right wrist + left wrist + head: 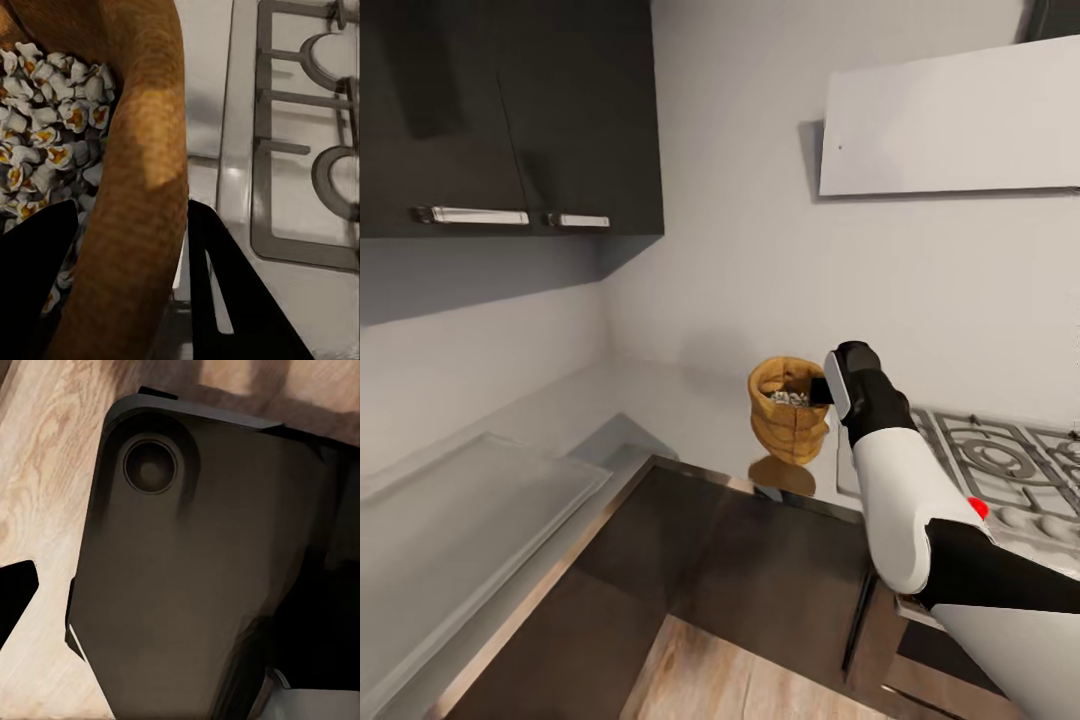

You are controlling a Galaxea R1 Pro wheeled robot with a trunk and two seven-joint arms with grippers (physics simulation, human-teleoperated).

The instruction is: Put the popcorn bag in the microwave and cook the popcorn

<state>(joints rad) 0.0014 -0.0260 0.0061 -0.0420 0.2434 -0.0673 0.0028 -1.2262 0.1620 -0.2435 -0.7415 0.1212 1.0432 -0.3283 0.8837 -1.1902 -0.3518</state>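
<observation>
The popcorn bag (785,425) is held upright just above the grey countertop (690,410), just left of the hob. It is tan-brown with a rolled rim, and white popcorn (52,127) shows inside. My right gripper (822,392) reaches it from the right at rim height. In the right wrist view the bag's rim (142,150) runs between the two black fingers, one inside the bag and one outside, both against the paper. A black finger (19,600) of my left gripper shows far out at the side, low over the wooden floor. The microwave is out of view.
A grey gas hob (990,455) with grates lies right of the bag. Dark upper cabinets (510,110) hang at the left, and a white hood panel (950,120) above the hob. A pale flat slab (460,510) covers the left counter. My dark base (187,585) shows beneath the left arm.
</observation>
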